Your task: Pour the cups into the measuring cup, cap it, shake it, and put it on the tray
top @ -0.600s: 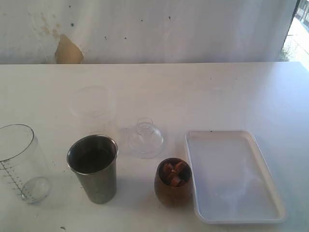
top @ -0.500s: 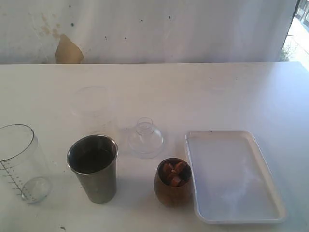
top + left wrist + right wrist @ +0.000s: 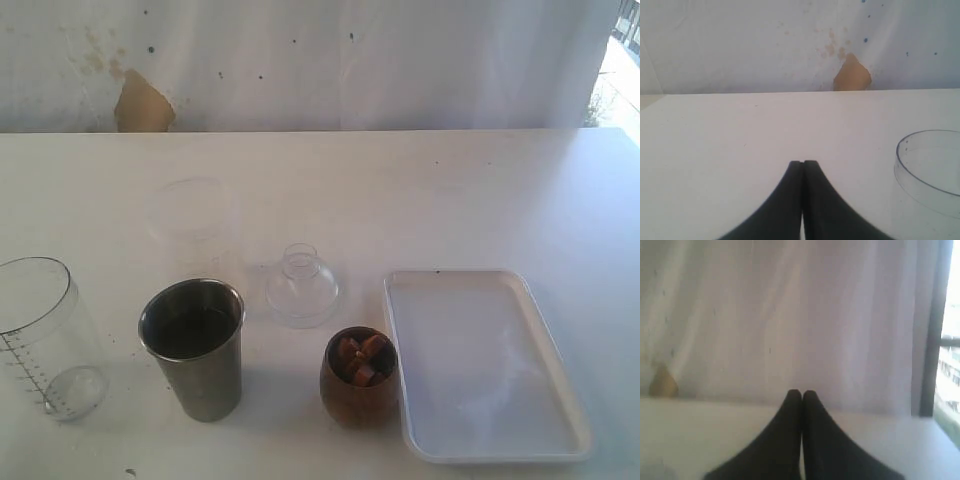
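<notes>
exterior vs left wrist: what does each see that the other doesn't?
Exterior only: tumbler, wooden cup holding brown pieces, tray, domed lid. Left wrist only: the left gripper, jaws shut, holding nothing. Both: the white table, the brown wall patch, and probably the measuring cup, though the wrist view shows just a clear rim.

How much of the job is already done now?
Nothing looks done: the wooden cup holds its brown pieces, the measuring cup stands uncapped, the tray holds nothing. Nothing is in hand: the left tool and right tool are shut, empty. Pouring, capping, shaking and placing all remain.
</notes>
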You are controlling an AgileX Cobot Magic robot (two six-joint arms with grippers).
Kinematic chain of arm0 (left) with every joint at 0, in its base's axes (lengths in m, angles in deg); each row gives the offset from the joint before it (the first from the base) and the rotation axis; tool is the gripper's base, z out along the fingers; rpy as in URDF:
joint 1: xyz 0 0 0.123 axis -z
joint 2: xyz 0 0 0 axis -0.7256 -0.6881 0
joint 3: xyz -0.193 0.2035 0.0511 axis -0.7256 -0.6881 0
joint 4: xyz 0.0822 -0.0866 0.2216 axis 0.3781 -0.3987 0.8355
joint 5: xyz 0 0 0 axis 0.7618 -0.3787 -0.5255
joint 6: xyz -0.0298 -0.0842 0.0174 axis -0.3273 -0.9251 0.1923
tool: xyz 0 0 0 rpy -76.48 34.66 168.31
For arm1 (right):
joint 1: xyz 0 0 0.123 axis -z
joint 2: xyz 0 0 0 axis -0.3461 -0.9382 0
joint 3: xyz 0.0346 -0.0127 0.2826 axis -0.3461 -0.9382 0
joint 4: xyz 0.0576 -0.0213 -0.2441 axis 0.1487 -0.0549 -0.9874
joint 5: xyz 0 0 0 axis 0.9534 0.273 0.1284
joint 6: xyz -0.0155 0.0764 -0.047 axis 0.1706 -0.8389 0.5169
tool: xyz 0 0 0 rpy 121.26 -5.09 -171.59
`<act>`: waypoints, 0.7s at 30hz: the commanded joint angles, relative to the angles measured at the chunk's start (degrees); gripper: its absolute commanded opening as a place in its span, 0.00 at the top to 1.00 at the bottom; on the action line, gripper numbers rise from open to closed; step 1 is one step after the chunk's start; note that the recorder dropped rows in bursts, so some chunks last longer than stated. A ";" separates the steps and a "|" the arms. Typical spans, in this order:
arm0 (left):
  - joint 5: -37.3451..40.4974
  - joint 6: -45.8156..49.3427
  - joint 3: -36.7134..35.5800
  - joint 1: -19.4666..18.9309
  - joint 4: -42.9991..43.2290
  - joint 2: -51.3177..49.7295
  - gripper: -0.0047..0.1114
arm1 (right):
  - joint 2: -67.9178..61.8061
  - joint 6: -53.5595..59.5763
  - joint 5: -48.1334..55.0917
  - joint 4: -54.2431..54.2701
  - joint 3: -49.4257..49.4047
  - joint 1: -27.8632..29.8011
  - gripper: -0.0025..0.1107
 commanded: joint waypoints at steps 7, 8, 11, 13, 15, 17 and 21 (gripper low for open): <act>-0.65 0.10 -0.31 0.21 -0.11 0.21 0.96 | 0.28 -20.93 -11.41 1.75 -0.12 -0.16 0.98; -0.65 0.10 -0.31 0.21 -0.11 0.21 0.96 | 0.28 -21.44 -12.81 1.75 -0.12 -0.16 0.98; -0.65 0.10 -0.31 0.21 -0.11 0.21 0.96 | 0.28 -20.85 -16.87 1.75 -0.06 -0.16 0.97; -0.65 0.10 -0.31 0.21 -0.11 0.21 0.96 | 0.09 -19.18 -17.04 0.81 1.63 -0.16 0.90; -0.65 0.10 -0.31 0.21 -0.11 0.21 0.96 | -2.57 -18.55 -16.78 -1.72 3.58 -0.16 0.74; -0.65 0.10 -0.31 0.21 -0.11 0.21 0.96 | -6.34 -18.38 -16.78 -3.68 5.50 -0.16 0.52; -0.65 0.10 -0.31 0.21 -0.11 0.21 0.96 | -15.09 -18.79 -16.91 -4.70 8.90 -0.16 0.19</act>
